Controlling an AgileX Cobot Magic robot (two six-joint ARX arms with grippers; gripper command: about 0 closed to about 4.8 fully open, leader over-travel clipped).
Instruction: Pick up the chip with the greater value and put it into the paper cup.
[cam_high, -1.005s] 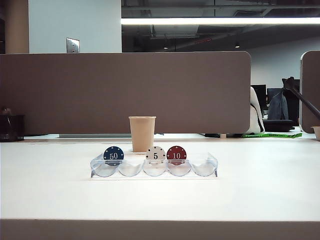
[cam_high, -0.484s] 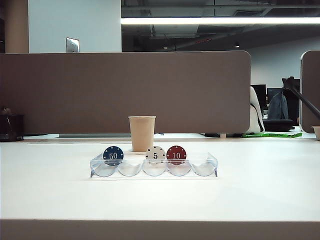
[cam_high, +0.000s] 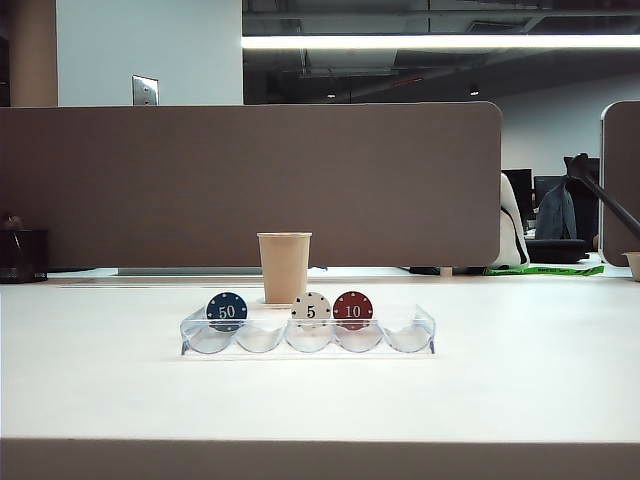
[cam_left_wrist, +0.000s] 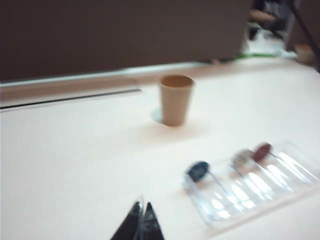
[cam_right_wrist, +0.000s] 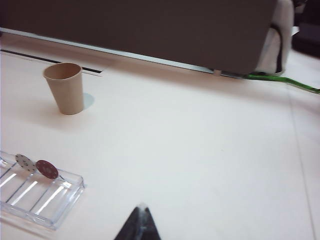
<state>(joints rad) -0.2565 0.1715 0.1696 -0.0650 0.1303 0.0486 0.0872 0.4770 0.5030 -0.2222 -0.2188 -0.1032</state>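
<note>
- I read this as the very start of the approach: nothing is held, and the blue 50 chip (cam_high: 227, 311) stands on edge in the leftmost slot of the clear chip tray (cam_high: 418, 325)
- The white 5 chip (cam_high: 311, 310) and the red 10 chip (cam_high: 352, 309) stand further right in the same tray, touching or nearly so, with an empty slot between them and the 50
- The paper cup (cam_high: 284, 266) stands upright and empty just behind the tray, near its middle
- My left gripper (cam_left_wrist: 140, 226) hangs above the table on the near side of the tray, fingers pressed together to a point, gripping nothing; the 50 chip sits closest to it
- My right gripper (cam_right_wrist: 139, 224) hovers over bare table to the right of the tray, likewise closed and empty
- Next I judge the left arm should part its fingers, come down over the 50 and pinch its upper edge without nudging the tray
- Neither arm shows in the exterior view, so I cannot judge their height there
- The left wrist picture is blurred: the chip numbers are unreadable and only colour tells them apart
- The right wrist view cuts the tray off, and the 50 chip is out of it
</note>
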